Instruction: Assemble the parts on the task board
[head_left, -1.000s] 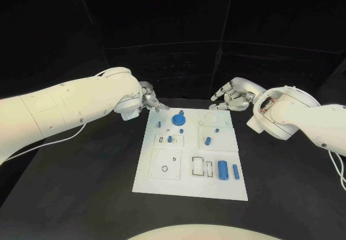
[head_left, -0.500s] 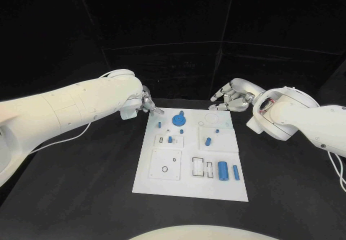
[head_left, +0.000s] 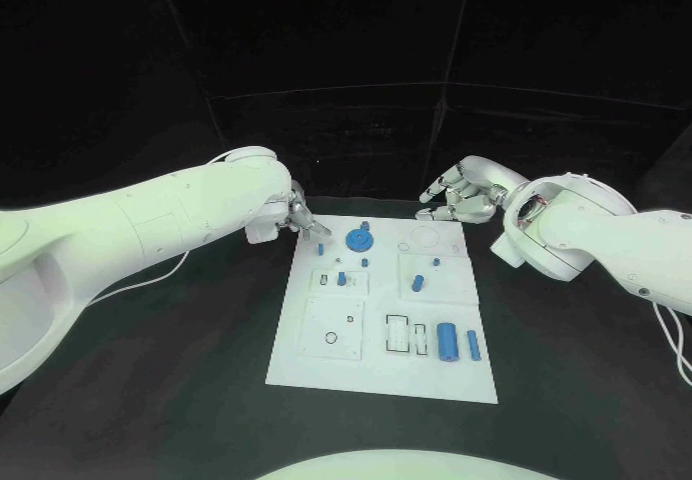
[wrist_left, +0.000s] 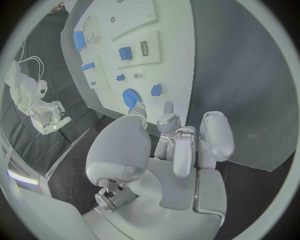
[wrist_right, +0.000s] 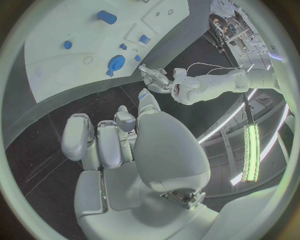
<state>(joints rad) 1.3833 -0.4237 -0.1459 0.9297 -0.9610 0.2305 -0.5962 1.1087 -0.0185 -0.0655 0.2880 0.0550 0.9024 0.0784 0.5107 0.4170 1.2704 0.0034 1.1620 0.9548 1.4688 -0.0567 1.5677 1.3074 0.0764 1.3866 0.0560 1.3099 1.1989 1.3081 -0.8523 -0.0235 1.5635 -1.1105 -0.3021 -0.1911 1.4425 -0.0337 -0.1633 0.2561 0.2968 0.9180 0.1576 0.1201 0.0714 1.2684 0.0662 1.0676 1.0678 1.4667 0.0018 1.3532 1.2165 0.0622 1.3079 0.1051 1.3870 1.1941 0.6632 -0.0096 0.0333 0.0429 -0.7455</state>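
Head view: left hand (head_left: 299, 216) sits at the board's (head_left: 325, 350) far-left corner, near the gear (head_left: 358, 240) and a small peg (head_left: 320, 249). Risk, as I judge it: fingertips are close to both parts, so a slightly off descent could nudge the peg or shove the board. Left wrist view shows the fingers (wrist_left: 187, 145) partly curled, apart, holding nothing, just past the board edge, over the board. Right hand (head_left: 459, 200) hovers off the far-right corner, fingers loosely bent, empty. Other blue parts (head_left: 449, 341) lie near the front.
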